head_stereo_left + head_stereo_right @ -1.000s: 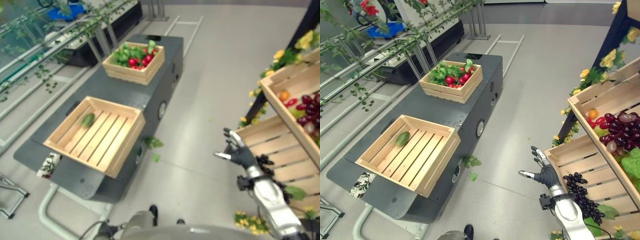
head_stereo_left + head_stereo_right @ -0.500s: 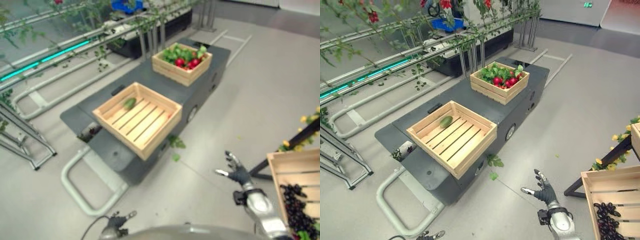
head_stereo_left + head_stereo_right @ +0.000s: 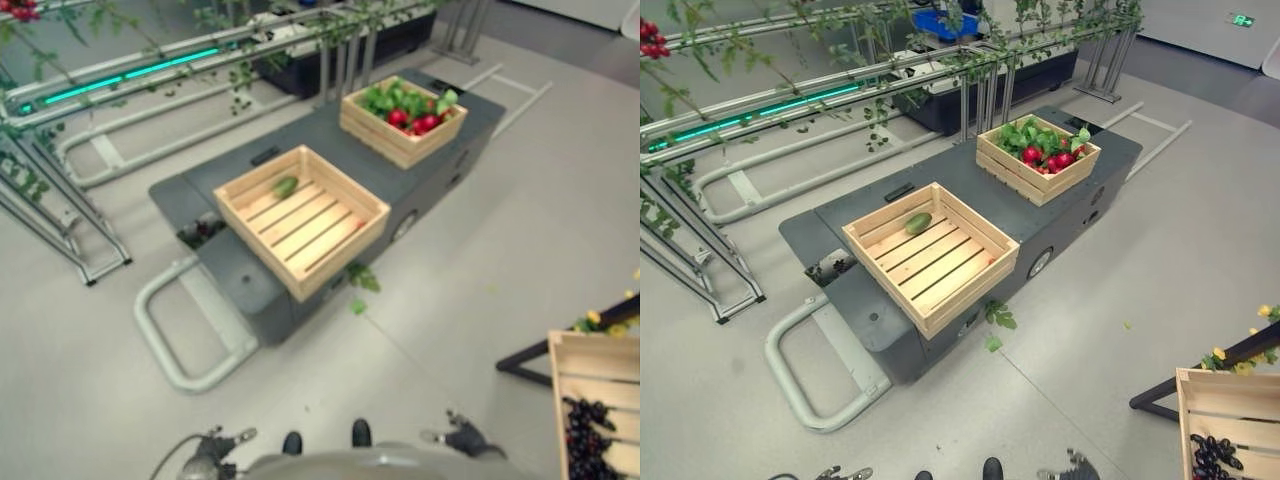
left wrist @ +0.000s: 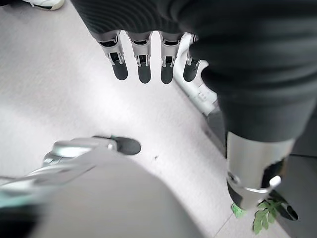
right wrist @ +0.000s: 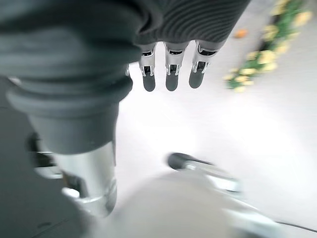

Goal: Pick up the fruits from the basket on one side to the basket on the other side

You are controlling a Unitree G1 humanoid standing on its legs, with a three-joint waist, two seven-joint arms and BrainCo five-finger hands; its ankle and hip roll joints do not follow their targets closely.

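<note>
Grey metal rails (image 3: pixel 760 110) with trailing green vines run along the far left of the scene, above a pale floor (image 3: pixel 730 400). Low at the bottom edge of the head views, the left hand (image 3: pixel 215 443) hangs over the floor with its fingers (image 4: pixel 141 62) straight and relaxed, holding nothing. Further right stands a dark grey bench (image 3: pixel 940 180) with a pale tubular handle (image 3: pixel 800 385) at its near end. On its near part sits a slatted wooden basket (image 3: pixel 940 290) holding a single green fruit (image 3: pixel 918 223) near its far corner. Beyond it, apart on the same bench, a second wooden basket (image 3: pixel 1035 185) is filled with red fruits (image 3: pixel 1045 157) among green leaves. A few green leaves (image 3: pixel 998 318) lie on the floor beside the bench. The right hand (image 3: pixel 462 440) is low at the bottom edge, fingers (image 5: pixel 171 67) extended and loose, empty. At the far right, a wooden crate (image 3: pixel 1220 420) holds dark grapes (image 3: pixel 1212 455).
</note>
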